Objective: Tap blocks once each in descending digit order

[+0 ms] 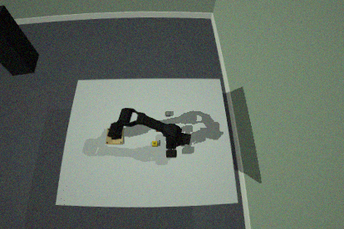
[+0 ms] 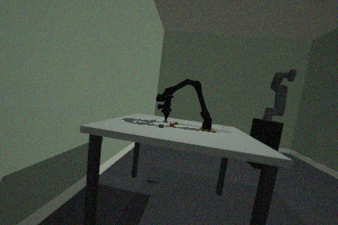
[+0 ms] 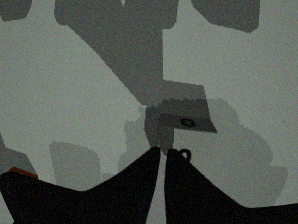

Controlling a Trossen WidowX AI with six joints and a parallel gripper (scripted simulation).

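Note:
My gripper (image 2: pixel 166 120) (image 3: pixel 163 155) is shut, with nothing seen between its tips. It points down over a white block (image 3: pixel 198 142) with a black 0 on its top and on its dark side face. The tips overlap the block's near left part in the wrist view; whether they touch it I cannot tell. The arm hides this block in the top view. A yellow block (image 1: pixel 154 143) (image 2: pixel 176 123) and an orange block (image 2: pixel 172 125) (image 3: pixel 22 172) are nearby, the orange mostly hidden in the wrist view. A grey block (image 1: pixel 169 113) (image 2: pixel 161 125) stands apart. Their digits are unreadable.
The arm reaches across the white table (image 1: pixel 114 182) (image 2: pixel 234 143) from its wooden base plate (image 1: pixel 115 142). Its shadows fall over the blocks' area. A black pedestal (image 1: pixel 14 46) (image 2: pixel 267 132) with another arm (image 2: pixel 280 98) stands away from the table.

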